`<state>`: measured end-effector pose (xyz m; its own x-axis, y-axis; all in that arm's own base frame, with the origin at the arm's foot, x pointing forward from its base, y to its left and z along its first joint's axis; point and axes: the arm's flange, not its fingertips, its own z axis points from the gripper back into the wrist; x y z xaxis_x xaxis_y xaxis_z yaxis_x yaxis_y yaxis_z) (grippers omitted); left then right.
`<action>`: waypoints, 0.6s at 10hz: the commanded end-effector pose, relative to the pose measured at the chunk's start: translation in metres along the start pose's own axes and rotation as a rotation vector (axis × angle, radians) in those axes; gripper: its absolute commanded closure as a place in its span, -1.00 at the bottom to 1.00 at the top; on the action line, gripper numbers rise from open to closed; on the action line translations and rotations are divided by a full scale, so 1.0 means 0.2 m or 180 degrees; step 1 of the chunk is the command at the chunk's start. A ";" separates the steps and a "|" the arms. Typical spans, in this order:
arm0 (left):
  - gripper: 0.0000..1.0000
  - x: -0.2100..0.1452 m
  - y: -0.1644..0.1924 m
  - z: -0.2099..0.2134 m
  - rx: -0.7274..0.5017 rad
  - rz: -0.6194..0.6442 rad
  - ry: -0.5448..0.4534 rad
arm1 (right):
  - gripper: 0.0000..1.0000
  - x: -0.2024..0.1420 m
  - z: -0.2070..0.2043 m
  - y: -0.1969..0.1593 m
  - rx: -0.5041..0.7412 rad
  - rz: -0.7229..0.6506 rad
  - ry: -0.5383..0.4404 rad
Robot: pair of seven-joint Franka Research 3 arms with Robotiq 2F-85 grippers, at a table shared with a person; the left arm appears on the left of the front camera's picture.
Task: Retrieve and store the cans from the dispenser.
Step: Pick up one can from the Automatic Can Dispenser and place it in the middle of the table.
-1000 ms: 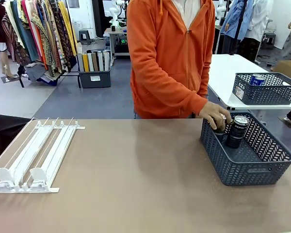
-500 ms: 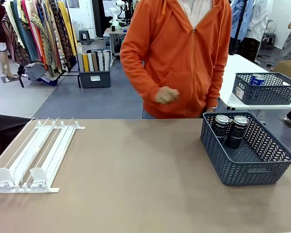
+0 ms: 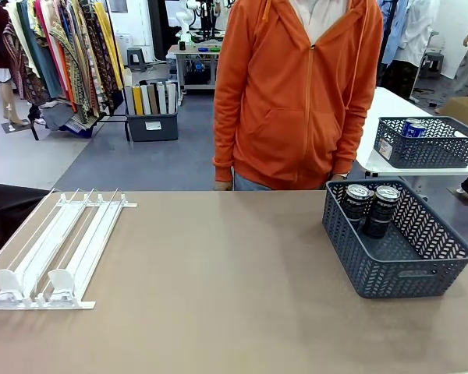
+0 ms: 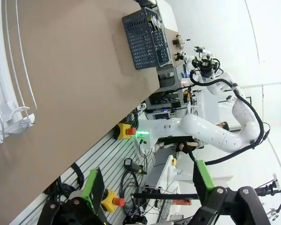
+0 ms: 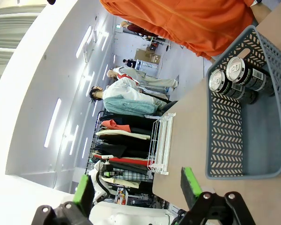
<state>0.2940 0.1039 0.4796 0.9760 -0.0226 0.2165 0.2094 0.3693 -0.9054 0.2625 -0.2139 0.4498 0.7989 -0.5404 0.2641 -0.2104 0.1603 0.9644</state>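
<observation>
1. In the basket at the counter's right end, two dark cans now stand upright, touching, against the far wall; a second ago the person's hand was still setting one in.
2. The person has since straightened up, arms at their sides.
3. The dispenser on the left holds no cans, so retrieval looks done.
4. Left hand and right hand both hang with fingers apart, holding nothing, well clear of the basket.
</observation>
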 end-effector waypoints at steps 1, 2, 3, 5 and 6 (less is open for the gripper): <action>-1.00 0.00 -0.02 0.00 -0.0045 -0.0008 -0.0018 | -1.00 0.02 -0.01 0.02 0.0062 0.0004 -0.0045; -1.00 0.00 -0.02 0.00 -0.0045 -0.0008 -0.0018 | -1.00 0.02 -0.01 0.02 0.0062 0.0004 -0.0045; -1.00 0.00 -0.02 0.00 -0.0045 -0.0008 -0.0018 | -1.00 0.02 -0.01 0.02 0.0062 0.0004 -0.0045; -1.00 0.00 -0.02 0.00 -0.0045 -0.0008 -0.0018 | -1.00 0.02 -0.01 0.02 0.0062 0.0004 -0.0045; -1.00 0.00 -0.02 0.00 -0.0045 -0.0008 -0.0018 | -1.00 0.02 -0.01 0.02 0.0062 0.0004 -0.0045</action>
<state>0.2940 0.1040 0.4796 0.9760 -0.0227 0.2164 0.2093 0.3691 -0.9055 0.2625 -0.2139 0.4498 0.7989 -0.5404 0.2641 -0.2104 0.1603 0.9644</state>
